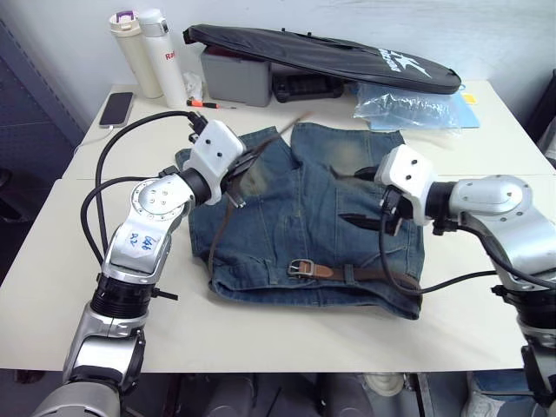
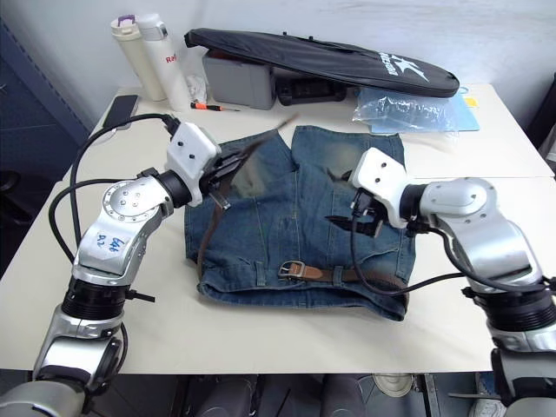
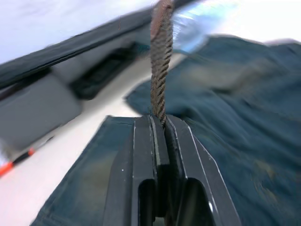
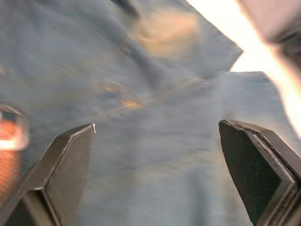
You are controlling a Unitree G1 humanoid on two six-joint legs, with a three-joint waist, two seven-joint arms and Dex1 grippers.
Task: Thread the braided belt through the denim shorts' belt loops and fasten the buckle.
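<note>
2 head eyes above denim shorts (image 1: 313,217); wrist close-ups

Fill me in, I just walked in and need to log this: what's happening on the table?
The robot is working a braided belt into denim shorts lying on the table. Its left gripper is shut on the belt's free end, lifted above the shorts. The buckle lies unfastened on the waistband. The right gripper hangs open over the denim, holding nothing.

Brown braided belt (image 1: 365,274) with silver buckle (image 1: 301,268) crosses the flat denim shorts' (image 1: 304,217) waistband.
</note>
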